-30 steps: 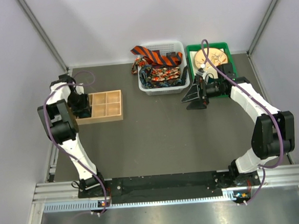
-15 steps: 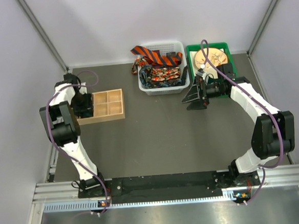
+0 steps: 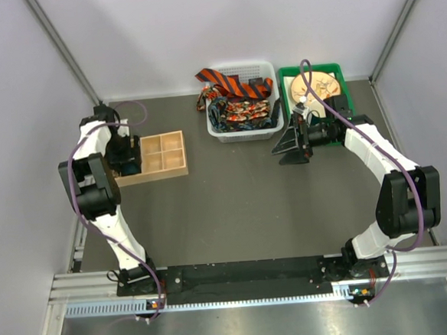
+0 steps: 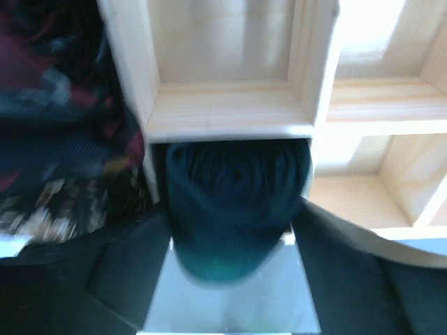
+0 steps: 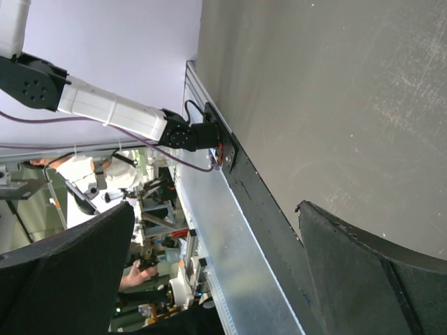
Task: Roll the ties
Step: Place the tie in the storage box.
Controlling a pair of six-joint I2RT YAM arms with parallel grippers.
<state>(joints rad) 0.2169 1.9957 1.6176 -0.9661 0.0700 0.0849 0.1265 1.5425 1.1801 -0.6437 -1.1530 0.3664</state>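
Note:
A rolled dark teal tie (image 4: 234, 188) sits in a near compartment of the wooden divided box (image 4: 230, 122). My left gripper (image 4: 230, 234) is opening around it, one finger on each side. In the top view the left gripper (image 3: 125, 154) is at the left end of the box (image 3: 162, 174). A dark tie with a red pattern (image 4: 63, 139) lies in the compartment to the left. Loose ties, one orange-and-black striped (image 3: 229, 83), fill the white basket (image 3: 240, 134). My right gripper (image 3: 290, 147) is open and empty above the table; its jaws stand wide apart in the right wrist view (image 5: 215, 209).
A green tray (image 3: 285, 77) with round wooden pieces stands at the back right, beside the basket. Grey walls close in the left, right and back. The arm bases and a metal rail run along the near edge.
My left gripper has risen slightly at the box's left end, and the box has turned a little. The right arm has not moved.

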